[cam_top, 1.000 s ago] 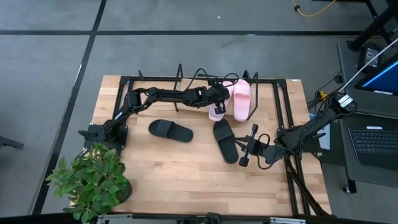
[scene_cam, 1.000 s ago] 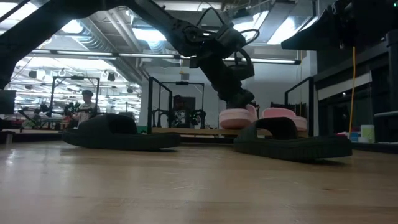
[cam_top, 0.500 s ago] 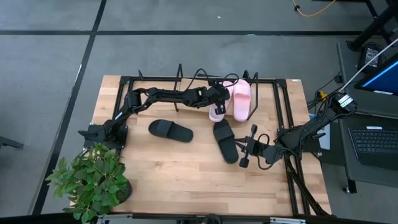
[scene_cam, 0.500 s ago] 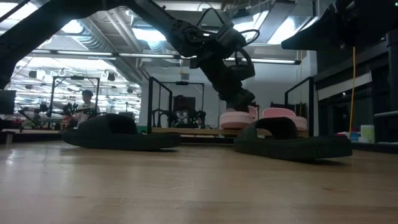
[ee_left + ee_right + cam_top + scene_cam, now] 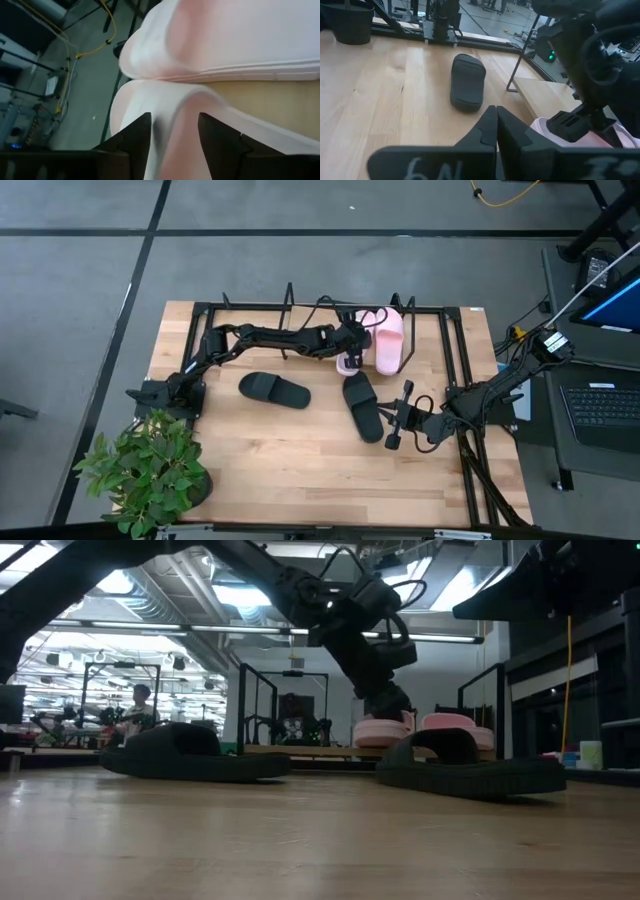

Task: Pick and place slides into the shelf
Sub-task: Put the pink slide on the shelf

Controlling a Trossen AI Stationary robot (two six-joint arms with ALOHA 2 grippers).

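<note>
Two pale pink slides (image 5: 388,340) (image 5: 350,362) lie side by side on the shelf (image 5: 300,315), a tilted board in a black wire frame at the table's far edge. My left gripper (image 5: 349,343) reaches over the shelf and stands open at the left pink slide (image 5: 165,100), one finger on each side of its rim. Two black slides (image 5: 273,389) (image 5: 362,406) rest sole down on the table nearer the middle. My right gripper (image 5: 393,423) hovers shut, holding nothing, just right of the second black slide. My left gripper has its two fingers (image 5: 137,137) standing either side of the pink slide's raised edge (image 5: 172,107), slanting down from the table's left. I cannot tell whether either finger touches it. The slide lies on the shelf board (image 5: 280,102) beside the other pink one.
A potted plant (image 5: 150,470) stands at the table's near left corner. Black frame rails (image 5: 455,370) run along the table's right and far sides. A laptop (image 5: 605,405) sits on a stand off the right edge. Bare wood lies along the near edge.
My left gripper has rolled a little about its own line at the left pink slide, and its fingers look wider apart than a second ago. The slide's near end has settled slightly lower on the shelf. My right arm has kept still.
</note>
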